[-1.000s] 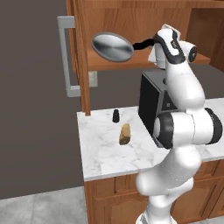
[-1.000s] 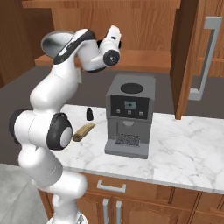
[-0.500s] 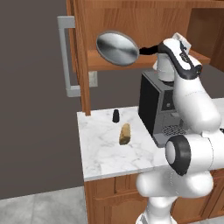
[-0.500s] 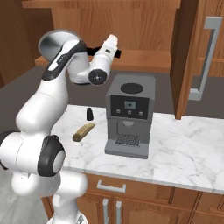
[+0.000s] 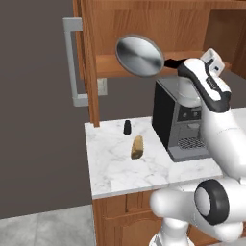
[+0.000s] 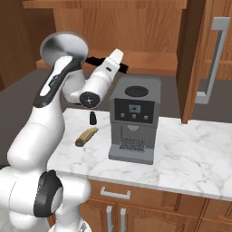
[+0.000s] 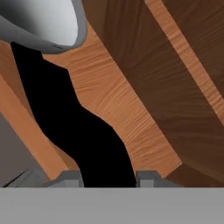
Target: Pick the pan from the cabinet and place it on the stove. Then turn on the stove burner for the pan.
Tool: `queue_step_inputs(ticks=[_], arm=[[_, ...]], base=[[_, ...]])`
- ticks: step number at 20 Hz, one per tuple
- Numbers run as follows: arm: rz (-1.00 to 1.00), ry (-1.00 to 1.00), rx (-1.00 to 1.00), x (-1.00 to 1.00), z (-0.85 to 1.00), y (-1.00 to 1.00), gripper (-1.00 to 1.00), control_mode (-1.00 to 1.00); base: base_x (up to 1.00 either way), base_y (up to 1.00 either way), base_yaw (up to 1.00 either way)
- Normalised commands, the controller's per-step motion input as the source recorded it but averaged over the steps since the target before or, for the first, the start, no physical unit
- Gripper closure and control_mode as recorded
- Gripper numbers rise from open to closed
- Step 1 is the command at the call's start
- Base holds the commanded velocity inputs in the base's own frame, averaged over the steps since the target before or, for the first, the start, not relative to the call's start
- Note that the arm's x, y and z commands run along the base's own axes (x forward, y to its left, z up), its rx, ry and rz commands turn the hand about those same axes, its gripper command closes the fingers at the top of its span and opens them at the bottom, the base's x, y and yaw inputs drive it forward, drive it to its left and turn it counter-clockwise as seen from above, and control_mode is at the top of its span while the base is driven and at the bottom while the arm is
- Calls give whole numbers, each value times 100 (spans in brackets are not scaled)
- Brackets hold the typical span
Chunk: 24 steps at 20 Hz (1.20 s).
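Change: arm swung down, pan [image 5: 140, 55] tipped more on edge | Now: end effector [image 7: 107, 178] clamped on the pan's black handle [image 7: 78, 131]; pan in the air at 12 o'clock above the table [image 5: 120, 168], before the open cabinet [image 5: 144, 29] | Risk: tilted pan could slip or hit the coffee machine [image 5: 180, 120].

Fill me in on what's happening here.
The white arm's gripper is shut on the black handle of the steel pan and holds it tilted in the air in front of the open wall cabinet. Below, on the marble counter, stand a coffee machine and a small dark shaker, beside a bread roll.
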Motion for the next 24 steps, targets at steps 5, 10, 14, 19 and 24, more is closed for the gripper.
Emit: queue_step_inputs(ticks=[5,10,14,19,24], arm=[[-10,0,7,-77,1,-27,100,-100],[-7,0,3,-76,0,-29,100,-100],[-6,1,0,-75,-4,-18,100,-100],[-5,2,0,-72,-2,-13,100,-100],[-6,0,-2,-66,0,-10,100,-100]], base=[[0,0,0],[0,0,0],[0,0,0],[0,0,0],[0,0,0]])
